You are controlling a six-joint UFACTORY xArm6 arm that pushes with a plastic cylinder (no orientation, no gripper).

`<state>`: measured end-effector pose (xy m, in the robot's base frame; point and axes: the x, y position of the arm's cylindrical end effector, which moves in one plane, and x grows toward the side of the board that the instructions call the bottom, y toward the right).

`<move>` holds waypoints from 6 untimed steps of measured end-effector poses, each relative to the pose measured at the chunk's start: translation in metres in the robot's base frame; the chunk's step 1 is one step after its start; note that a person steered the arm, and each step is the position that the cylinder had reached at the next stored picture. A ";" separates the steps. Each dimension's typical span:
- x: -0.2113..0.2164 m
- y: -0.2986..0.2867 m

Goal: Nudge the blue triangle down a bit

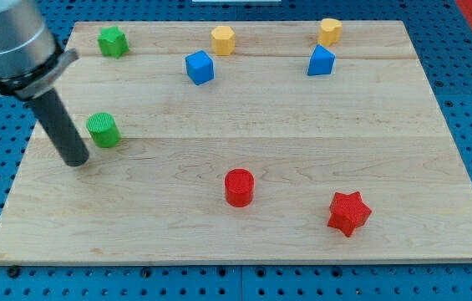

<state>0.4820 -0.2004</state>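
Red star (349, 212) nearest | my tip (77, 161) beside green cylinder (103, 130); no jaws

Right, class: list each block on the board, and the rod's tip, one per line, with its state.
my tip: just left of green cylinder
green star: flat
yellow hexagon: flat
yellow block: flat
blue cube: flat
blue triangle: untouched
red cylinder: upright
red star: flat

No text, label, brand, number or sign can be read anywhere. The wooden table (244, 125), the coloured blocks and the arm's grey housing (6, 38) seem unmarked, though fine print could escape this view.
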 end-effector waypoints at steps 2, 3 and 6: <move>-0.034 0.020; -0.033 0.020; -0.025 0.100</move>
<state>0.4569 -0.1006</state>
